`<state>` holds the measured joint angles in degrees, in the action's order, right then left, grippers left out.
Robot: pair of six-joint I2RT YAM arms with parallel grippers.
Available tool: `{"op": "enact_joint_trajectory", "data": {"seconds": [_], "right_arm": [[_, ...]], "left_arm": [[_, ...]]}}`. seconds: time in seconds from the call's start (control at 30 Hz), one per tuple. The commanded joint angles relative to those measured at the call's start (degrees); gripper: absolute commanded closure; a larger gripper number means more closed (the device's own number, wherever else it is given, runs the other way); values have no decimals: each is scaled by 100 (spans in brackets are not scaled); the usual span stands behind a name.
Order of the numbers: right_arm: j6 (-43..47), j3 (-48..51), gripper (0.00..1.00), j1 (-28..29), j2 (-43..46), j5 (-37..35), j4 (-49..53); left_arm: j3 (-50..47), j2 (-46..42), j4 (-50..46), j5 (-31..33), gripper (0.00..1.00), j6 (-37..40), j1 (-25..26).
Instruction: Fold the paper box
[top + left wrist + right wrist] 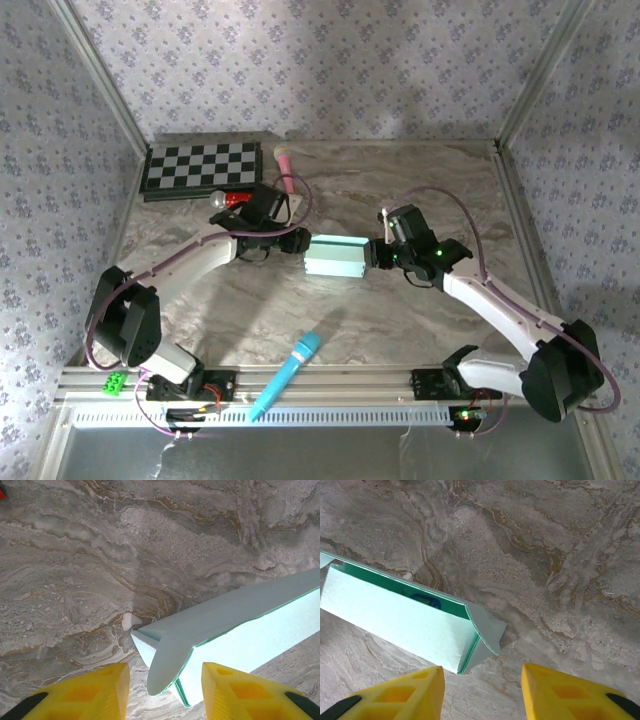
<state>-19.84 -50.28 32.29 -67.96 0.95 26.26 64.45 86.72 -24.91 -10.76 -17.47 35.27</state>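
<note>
The box [336, 259] lies mid-table as a long, partly formed sleeve with its ends not yet tucked. It sits crosswise between the two arms, probably so that each can work one end. The left gripper [299, 241] faces the left end. In its wrist view the fingers [95, 692] stand moderately apart with the rounded flap [167, 665] between them, clamping nothing visible, and they seem lined up to pinch or press that flap. The right gripper [373, 253] faces the other end, its fingers [560, 692] apart and empty, with that end's flap just ahead. A blue microphone [287, 372] lies near the arm bases, and a chessboard [202, 167] sits far left. No readable writing or brand shows anywhere.
</note>
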Motion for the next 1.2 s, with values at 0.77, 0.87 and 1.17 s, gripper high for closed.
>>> {"op": "enact_joint_trajectory", "data": {"seconds": [0.77, 0.87, 1.17], "right_arm": [[234, 45, 77, -157, -462, 326, -400], [218, 45, 79, -153, -472, 343, -411], [191, 10, 82, -154, -531, 428, -430]], "left_arm": [[151, 112, 118, -259, 78, -154, 39], [123, 108, 131, -276, 82, -168, 37], [51, 101, 179, -344, 88, -259, 35]]}}
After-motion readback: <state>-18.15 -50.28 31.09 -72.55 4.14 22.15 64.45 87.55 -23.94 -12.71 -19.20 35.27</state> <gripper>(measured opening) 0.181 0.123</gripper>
